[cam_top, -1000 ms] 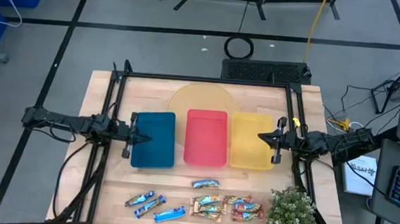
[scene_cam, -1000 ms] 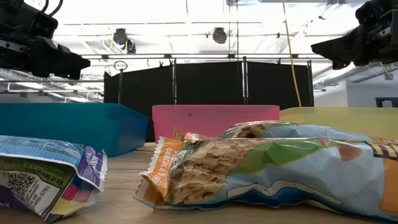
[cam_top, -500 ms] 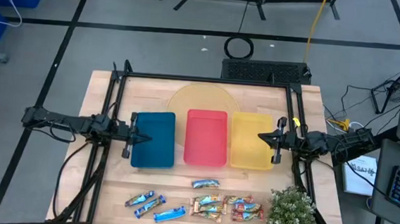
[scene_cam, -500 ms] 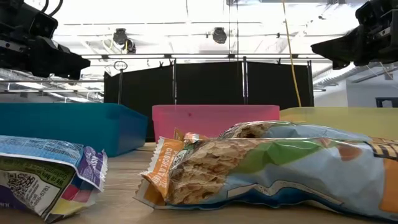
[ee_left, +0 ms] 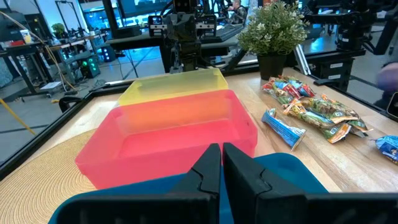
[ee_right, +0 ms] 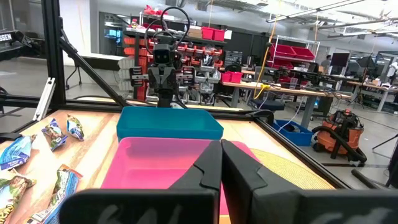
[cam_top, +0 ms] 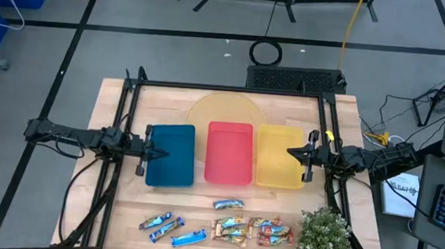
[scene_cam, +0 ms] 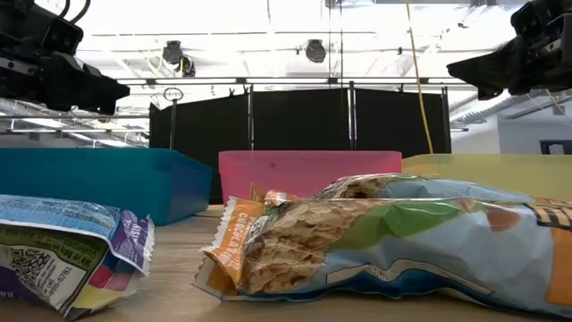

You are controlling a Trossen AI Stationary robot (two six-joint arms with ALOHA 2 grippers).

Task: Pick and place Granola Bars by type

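High view: Granola Bars lie along the table's point(cam_top: 287, 105) near edge, none yet sorted. From left, three bright blue bars point(cam_top: 170, 228) lie slanted, long axes diagonal; tan-and-light-blue bars point(cam_top: 230, 222) run roughly crosswise; red-orange bars point(cam_top: 275, 233) sit beside a potted plant point(cam_top: 325, 236). Light, crinkly and likely slippery, each looks best pinched across its narrow middle. Left tool point(cam_top: 144, 151) hangs closed at the blue tray point(cam_top: 171, 154); right tool point(cam_top: 309, 155), closed, at the yellow tray point(cam_top: 280, 155).

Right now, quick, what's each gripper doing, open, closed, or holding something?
Left gripper: closed, holding nothing, over the blue plastic tray.
Right gripper: closed, holding nothing, over the yellow plastic tray.
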